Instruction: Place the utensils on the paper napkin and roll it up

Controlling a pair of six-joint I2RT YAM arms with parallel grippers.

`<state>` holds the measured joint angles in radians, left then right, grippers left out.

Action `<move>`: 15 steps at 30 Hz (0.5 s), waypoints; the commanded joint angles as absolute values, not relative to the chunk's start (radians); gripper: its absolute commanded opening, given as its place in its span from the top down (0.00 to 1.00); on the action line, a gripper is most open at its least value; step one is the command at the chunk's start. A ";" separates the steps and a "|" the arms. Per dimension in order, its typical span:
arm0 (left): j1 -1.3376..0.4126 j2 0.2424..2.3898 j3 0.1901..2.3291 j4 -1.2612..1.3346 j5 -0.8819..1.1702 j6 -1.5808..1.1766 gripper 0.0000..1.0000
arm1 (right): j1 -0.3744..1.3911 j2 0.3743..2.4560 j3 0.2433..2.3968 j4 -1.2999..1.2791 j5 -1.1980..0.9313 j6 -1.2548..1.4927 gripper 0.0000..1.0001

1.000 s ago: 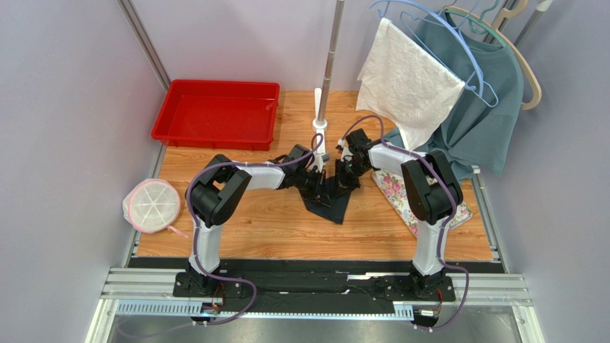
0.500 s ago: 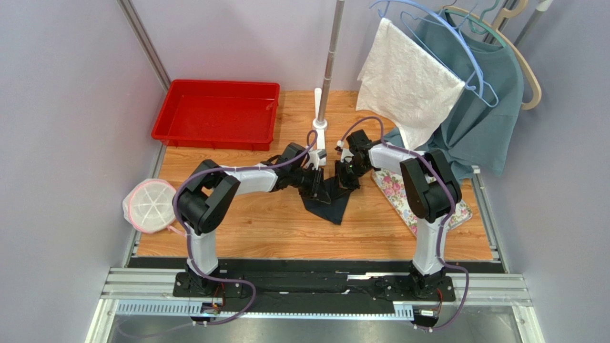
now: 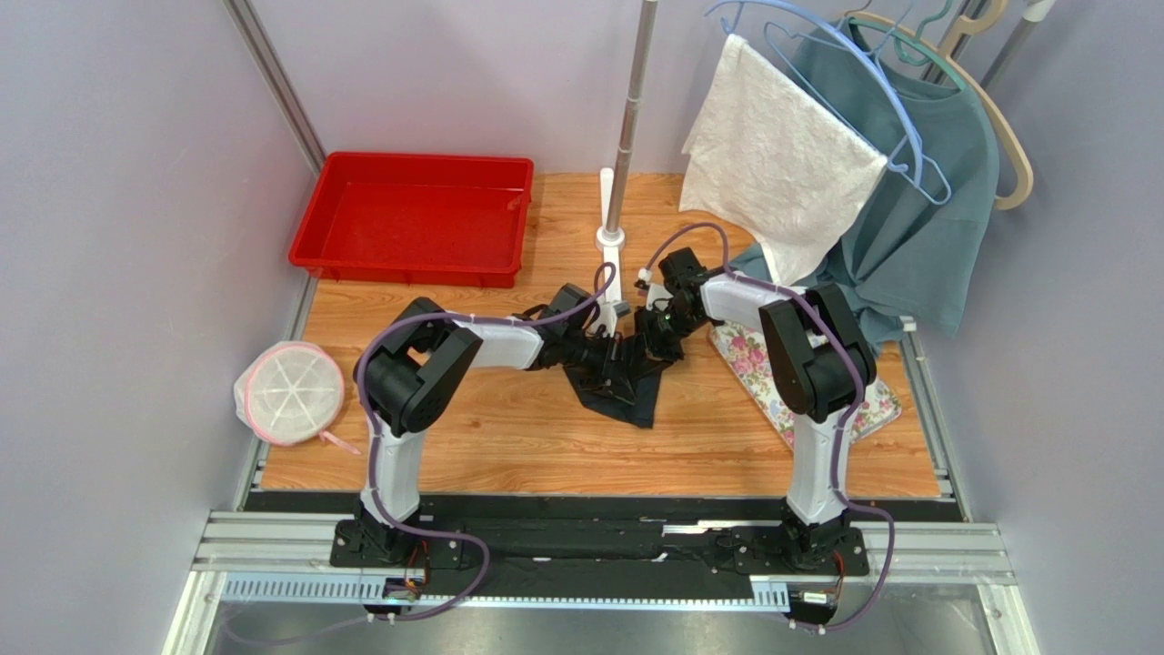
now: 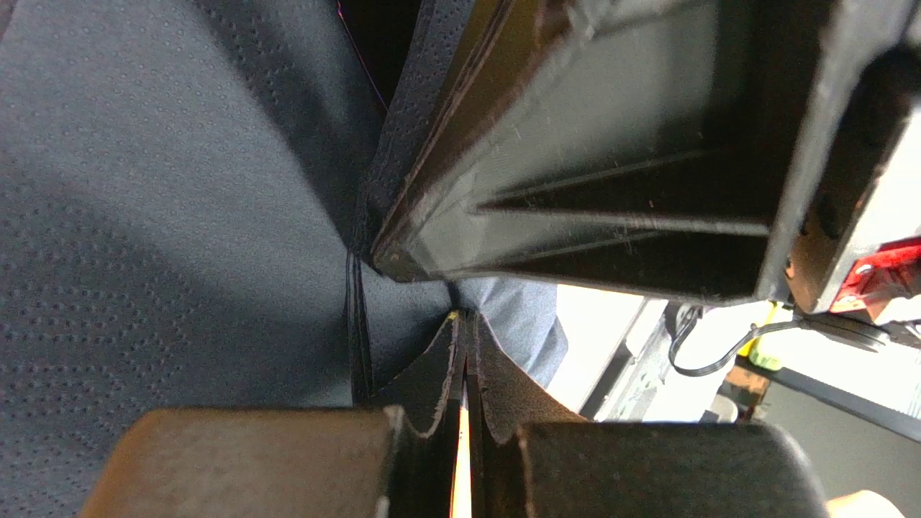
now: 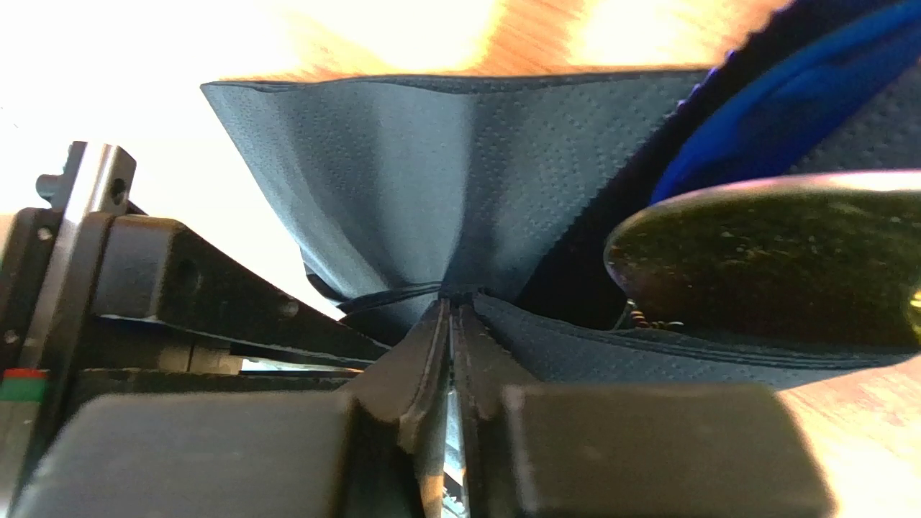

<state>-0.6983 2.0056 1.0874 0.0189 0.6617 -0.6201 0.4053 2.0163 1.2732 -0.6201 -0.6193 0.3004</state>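
Observation:
The black paper napkin [image 3: 626, 393] lies bunched on the wooden table between both arms. My left gripper [image 3: 610, 358] is at its left upper edge, jaws pressed together with the dimpled napkin [image 4: 162, 216] caught at the tips [image 4: 465, 319]. My right gripper [image 3: 655, 337] is close beside it, shut, and the napkin [image 5: 432, 162] is pulled up into a tent at its tips [image 5: 454, 302]. Utensils lie in the fold in the right wrist view: a blue handle [image 5: 789, 92] and a dark shiny spoon end [image 5: 757, 259]. From above they are hidden.
A floral mat [image 3: 749, 358] lies right of the napkin under the right arm. A pole stand [image 3: 611, 249] rises just behind the grippers. A red tray [image 3: 410, 216] sits back left, a white round lid [image 3: 290, 393] at the left edge. A white cloth [image 3: 779, 150] and teal garment [image 3: 922, 205] hang back right.
The left arm's elbow swung left and came back. Its gripper now sits slightly lower on the napkin's left edge. The napkin looks more gathered; the right gripper barely moved.

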 commanded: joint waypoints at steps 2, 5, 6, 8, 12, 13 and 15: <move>-0.695 2.068 1.078 -0.043 0.568 -0.607 0.97 | 0.408 1.978 1.339 -0.643 -0.597 0.255 0.84; -0.692 2.068 1.074 -0.032 0.566 -0.607 0.98 | 0.407 1.942 1.364 -0.682 -0.586 0.259 0.81; -0.692 2.068 1.075 -0.032 0.565 -0.607 0.98 | 0.408 1.934 1.359 -0.687 -0.580 0.262 0.82; -0.689 2.065 1.075 -0.031 0.565 -0.607 0.98 | 0.408 1.922 1.350 -0.698 -0.569 0.268 0.82; -0.689 2.054 1.074 -0.031 0.558 -0.601 0.98 | 0.410 1.937 1.338 -0.703 -0.546 0.268 0.86; -0.689 2.054 1.074 -0.031 0.558 -0.600 0.98 | 0.410 1.945 1.336 -0.701 -0.537 0.268 0.87; -0.686 2.048 1.071 -0.020 0.558 -0.598 0.98 | 0.410 1.965 1.333 -0.686 -0.531 0.268 0.89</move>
<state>-0.6922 2.0132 1.0897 0.0235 0.6731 -0.6411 0.4053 1.9621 1.3212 -0.6918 -0.5655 0.2825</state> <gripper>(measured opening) 0.030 0.127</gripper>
